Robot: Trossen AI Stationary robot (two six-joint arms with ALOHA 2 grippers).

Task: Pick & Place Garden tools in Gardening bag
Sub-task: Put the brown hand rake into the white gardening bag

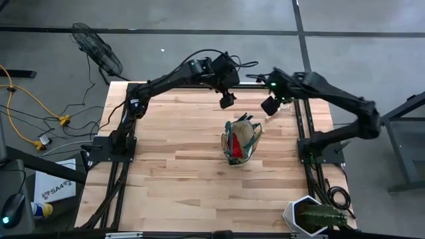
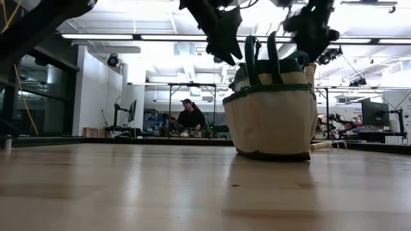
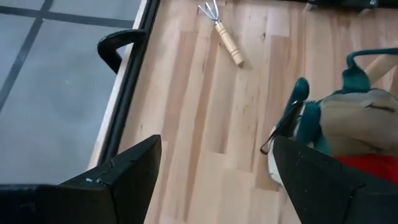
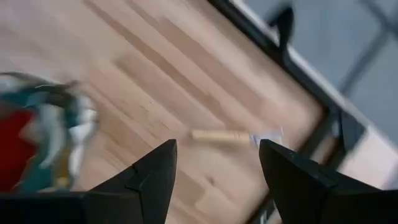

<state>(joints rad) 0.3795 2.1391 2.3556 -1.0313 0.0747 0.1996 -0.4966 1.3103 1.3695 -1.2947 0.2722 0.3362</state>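
One tool remains outside the gardening bag (image 1: 241, 141): a wooden-handled hand fork (image 3: 222, 32), lying flat on the bare table (image 1: 172, 172) near the far edge rail, well apart from the bag. Both arms hang above the far half of the table. The left gripper (image 1: 227, 101) sits over the boards just beyond the bag, fingers spread wide and empty; the right gripper (image 1: 269, 105) hovers near the far right rail, fingers likewise apart with nothing between them. Principal risk, in my judgement: the fork lies close to the rail, and a descent slightly off line could strike the frame or push the tool over the edge. Its round handle may also roll under an uneven pinch. A second risk is the bag itself; it stands upright but is soft, with loop handles raised and teal-handled shears (image 3: 290, 112) protruding, so a lowered tool could snag or tip it. Red fabric (image 1: 235, 141) shows inside.
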